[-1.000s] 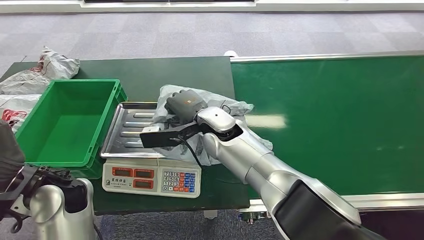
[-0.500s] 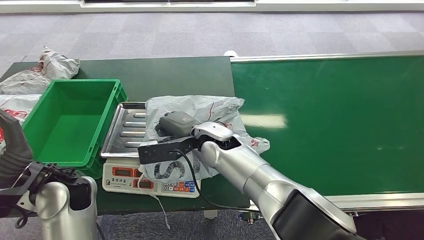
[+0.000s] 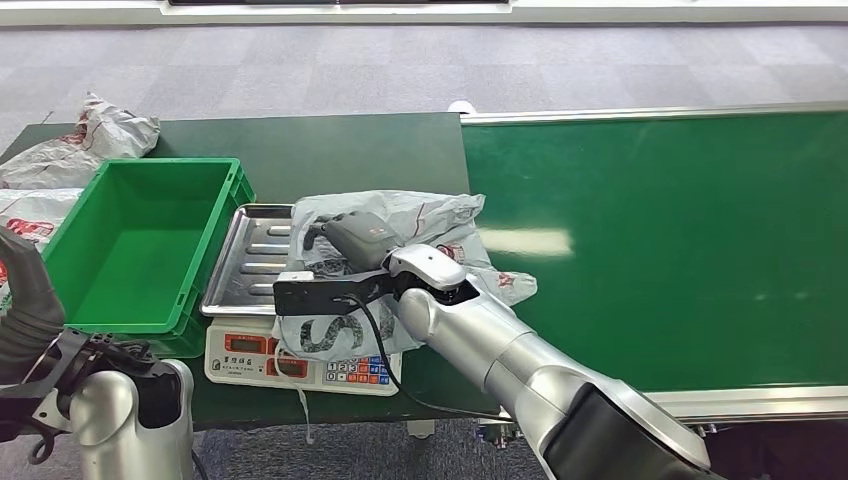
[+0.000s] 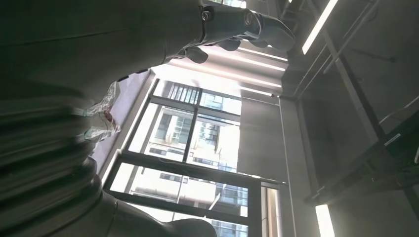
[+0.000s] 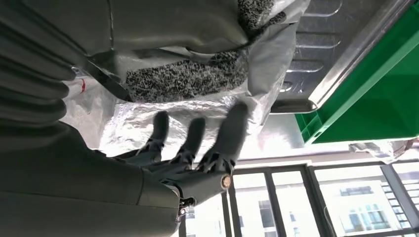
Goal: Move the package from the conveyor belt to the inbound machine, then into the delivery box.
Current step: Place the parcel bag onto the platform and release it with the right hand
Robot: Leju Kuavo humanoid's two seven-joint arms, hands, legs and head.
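Grey carpet tiles are seen beyond a dark green table (image 3: 330, 145), against whose right edge the conveyor belt (image 3: 680, 230) is set. At the far left, spare grey bags (image 3: 85, 140) are piled beside the green delivery box (image 3: 60, 255). Just right of the box stands the inbound machine (image 3: 300, 355), a scale with a steel tray (image 3: 245, 265).

The left hand (image 4: 242, 24) is held up away from the table, with nothing seen in it and its fingers open.

The package (image 3: 400, 215), a crumpled grey bag, is draped over the right part of the tray, its right side resting on the table and its near edge hanging over the keypad. It has been released by the right hand (image 3: 360, 232), which is held open over it.

Trouble is judged likely from the overhang: if the bag is left as it lies, part of its weight would be borne by the table and a false reading given. Slack film could also slip from the grasp or catch on the tray rim.
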